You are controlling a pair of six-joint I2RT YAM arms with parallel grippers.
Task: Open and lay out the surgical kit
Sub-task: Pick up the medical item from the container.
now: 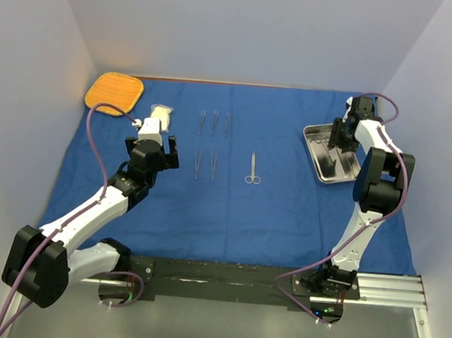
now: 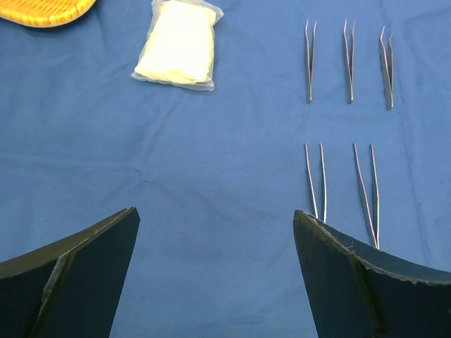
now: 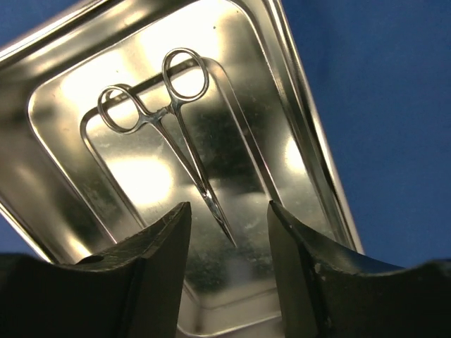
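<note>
The blue cloth wrap (image 1: 285,213) lies spread flat over the table. On it lie three forceps in a far row (image 1: 215,122), two in a nearer row (image 1: 204,163), scissors (image 1: 253,169) and a white gauze pack (image 1: 159,117). The steel tray (image 1: 313,131) sits at the right and holds one ring-handled instrument (image 3: 163,116). My right gripper (image 3: 229,211) is down in the tray, its jaws partly apart on either side of that instrument's tip, not touching it. My left gripper (image 2: 215,225) hangs wide open over bare cloth (image 2: 176,155), the gauze pack (image 2: 176,44) ahead and the nearer forceps (image 2: 316,179) by its right finger.
An orange rounded-square woven basket lies at the far left corner of the cloth. White walls close in on the left, back and right. The arms' bases and a metal rail (image 1: 389,287) run along the near edge.
</note>
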